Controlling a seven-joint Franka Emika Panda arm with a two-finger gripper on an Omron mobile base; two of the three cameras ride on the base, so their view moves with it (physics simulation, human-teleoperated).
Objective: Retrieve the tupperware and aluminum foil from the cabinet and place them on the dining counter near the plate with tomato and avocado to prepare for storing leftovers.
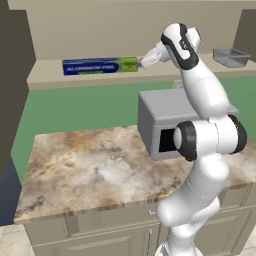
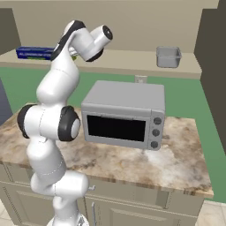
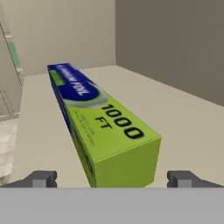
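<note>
The aluminum foil (image 1: 100, 65) (image 2: 35, 53), a long blue carton with a lime-green end, lies on the pale shelf of the cabinet (image 1: 50, 76) (image 2: 128, 61). My gripper (image 1: 142, 62) (image 3: 113, 178) is open at the carton's green end. In the hand view the foil (image 3: 96, 118) runs away from me, and my fingertips (image 3: 41, 178) stand apart on either side of its near end without touching it. The tupperware (image 1: 231, 56) (image 2: 168, 57), a small grey container, sits further right on the same shelf. The dining counter and the plate with tomato and avocado are out of view.
A grey oven (image 1: 170, 120) (image 2: 123, 110) with a black window stands on a marbled countertop (image 1: 85, 170) (image 2: 185, 163) below the shelf, under my arm. Beige base cabinets (image 2: 132, 207) run beneath it. A dark cabinet side (image 1: 12, 75) bounds the shelf on the left.
</note>
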